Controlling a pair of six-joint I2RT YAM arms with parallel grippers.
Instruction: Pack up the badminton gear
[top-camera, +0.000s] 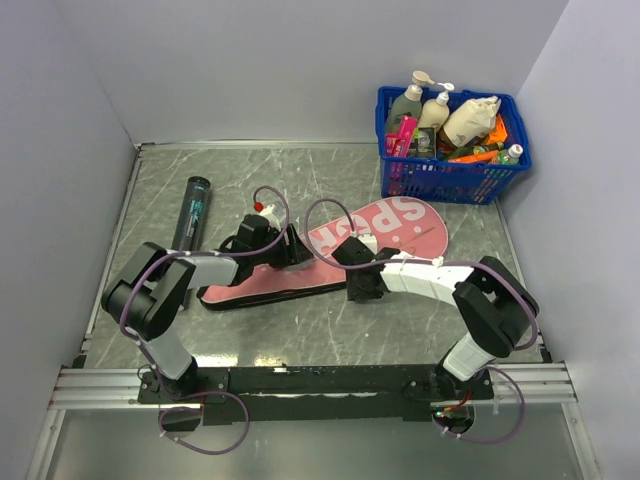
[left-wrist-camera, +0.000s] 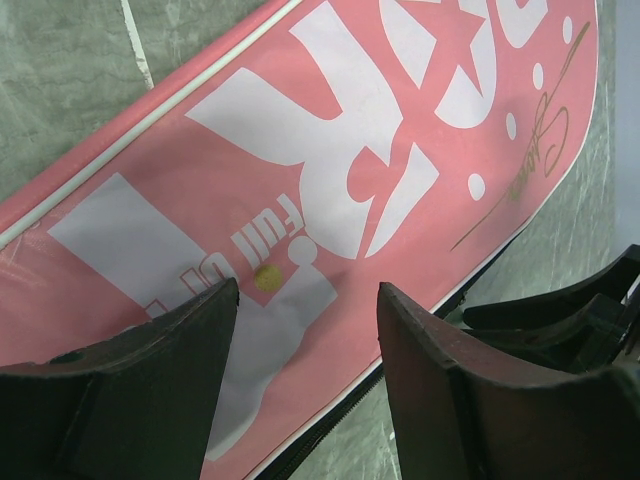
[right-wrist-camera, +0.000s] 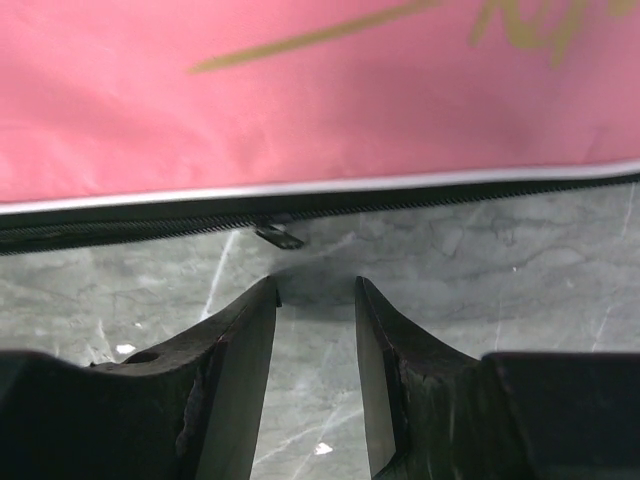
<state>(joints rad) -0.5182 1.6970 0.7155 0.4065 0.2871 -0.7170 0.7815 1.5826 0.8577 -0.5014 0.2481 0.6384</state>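
We log the long pink fabric racket cover (top-camera: 400, 226), lettered "SPORT", lying flat mid-table under both arms. Its black zip edge runs just beyond the right gripper (right-wrist-camera: 315, 290), with the small zip pull (right-wrist-camera: 279, 237) just past the tips. The left gripper (left-wrist-camera: 305, 295) hangs over the white lettering. The grey marbled tabletop (top-camera: 300, 170) is boxed in by pale walls (top-camera: 300, 60). Farther back are a slim black tube (top-camera: 193, 208) on the left and a blue plastic basket (top-camera: 450, 182) of bottles on the right. Both grippers stand parted, empty.

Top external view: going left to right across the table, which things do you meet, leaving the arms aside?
black tube → pink racket cover → blue basket of bottles, at the far right corner.
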